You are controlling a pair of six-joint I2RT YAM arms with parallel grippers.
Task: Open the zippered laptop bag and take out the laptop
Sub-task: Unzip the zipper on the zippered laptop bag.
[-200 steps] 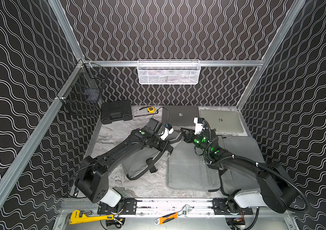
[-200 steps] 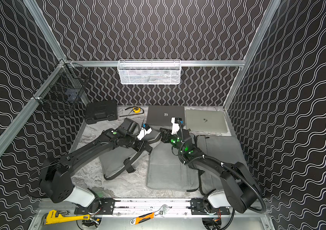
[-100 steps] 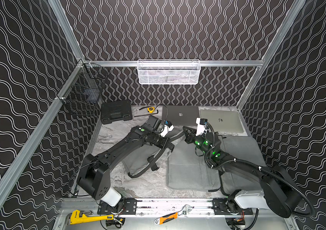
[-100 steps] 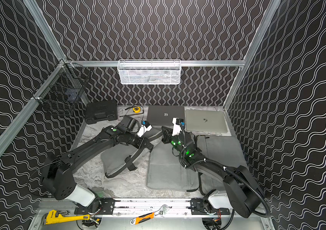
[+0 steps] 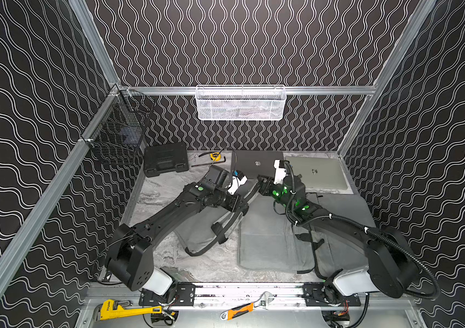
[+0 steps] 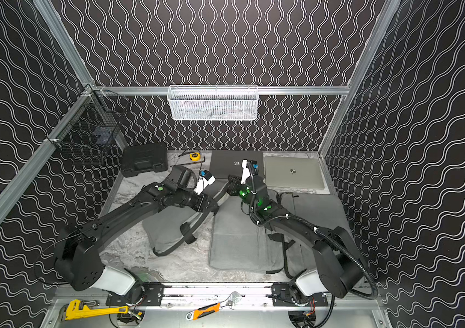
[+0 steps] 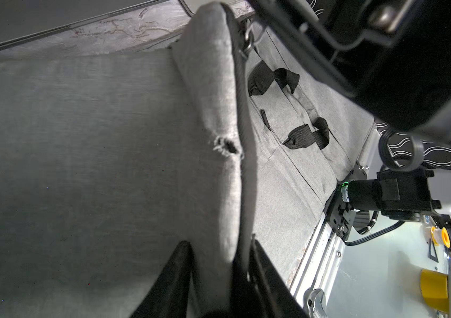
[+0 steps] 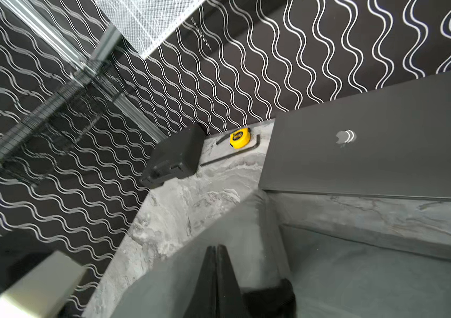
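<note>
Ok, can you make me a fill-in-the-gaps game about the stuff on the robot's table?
1. The tape measure beside the black case is coloured ___.
2. The basket hanging on the back wall is coloured ___.
3. The dark laptop and the silver laptop both lie flat with their lids ___.
4. The right tool is not open, it is ___.

Missing words: yellow; white; closed; shut.

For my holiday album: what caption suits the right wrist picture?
Shut right gripper at the grey laptop bag, a dark laptop lying beyond.
</note>
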